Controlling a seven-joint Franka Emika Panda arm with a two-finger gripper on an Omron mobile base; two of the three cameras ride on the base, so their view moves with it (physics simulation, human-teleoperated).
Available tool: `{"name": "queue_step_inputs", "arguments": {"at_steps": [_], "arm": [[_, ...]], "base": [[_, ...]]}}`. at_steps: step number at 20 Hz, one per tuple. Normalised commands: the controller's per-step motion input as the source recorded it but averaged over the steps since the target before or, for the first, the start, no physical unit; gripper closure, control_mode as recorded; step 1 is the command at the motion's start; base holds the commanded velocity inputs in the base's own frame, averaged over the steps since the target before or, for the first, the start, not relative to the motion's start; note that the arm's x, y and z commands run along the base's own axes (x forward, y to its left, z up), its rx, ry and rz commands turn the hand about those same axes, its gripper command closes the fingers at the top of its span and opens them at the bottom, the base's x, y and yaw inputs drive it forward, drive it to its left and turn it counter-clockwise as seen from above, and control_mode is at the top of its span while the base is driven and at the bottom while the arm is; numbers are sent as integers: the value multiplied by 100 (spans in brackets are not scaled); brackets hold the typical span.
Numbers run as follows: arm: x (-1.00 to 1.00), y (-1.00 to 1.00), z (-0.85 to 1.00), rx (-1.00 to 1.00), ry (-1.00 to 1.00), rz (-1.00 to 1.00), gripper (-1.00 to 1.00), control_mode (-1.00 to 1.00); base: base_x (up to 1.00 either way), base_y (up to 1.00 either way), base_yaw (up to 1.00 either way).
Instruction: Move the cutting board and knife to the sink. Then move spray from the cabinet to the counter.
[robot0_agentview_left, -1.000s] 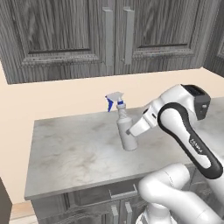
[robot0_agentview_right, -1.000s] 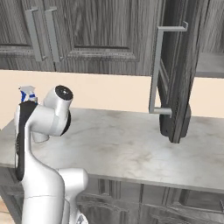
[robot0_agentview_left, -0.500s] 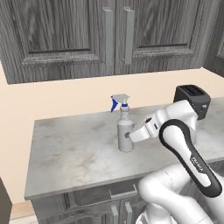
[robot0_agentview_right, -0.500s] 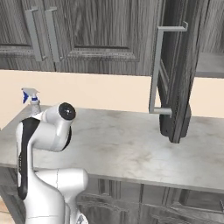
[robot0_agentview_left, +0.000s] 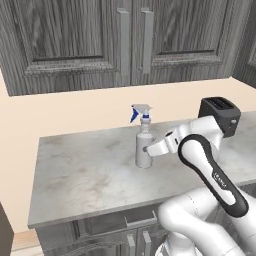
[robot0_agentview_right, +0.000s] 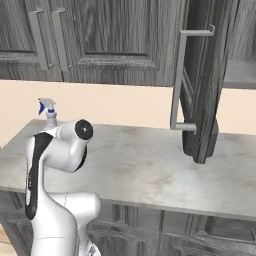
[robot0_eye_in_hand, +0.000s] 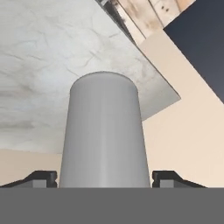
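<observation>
Straddling: gripper (robot0_eye_in_hand: 105, 179) stands wide, one tip each side of spray (robot0_agentview_left: 143, 145), still holding it.
Change: spray lowered, now upright on counter (robot0_agentview_left: 85, 175), left of toaster (robot0_agentview_left: 220, 115).
Meaning: final placement not done yet; arm still moving spray.

Arm (robot0_agentview_left: 210, 170): glossy white rounded shells, dark grey-black joint bands, small pale lettering on one band, illegible. Round dark cap on one joint. Gripper (robot0_eye_in_hand: 105, 179) fingertips (robot0_eye_in_hand: 41, 177) small, dark, apparently squared.
</observation>
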Motion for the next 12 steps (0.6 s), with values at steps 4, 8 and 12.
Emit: {"name": "queue_step_inputs", "arguments": {"at_steps": [4, 8, 12], "arm": [[51, -52, -10, 1, -4, 2, 100, -100], [59, -35, -30, 0, -5, 3, 100, -100], [63, -12, -45, -1, -7, 5, 100, -100]], "base": [[0, 0, 0], [0, 0, 0], [0, 0, 0]]}}
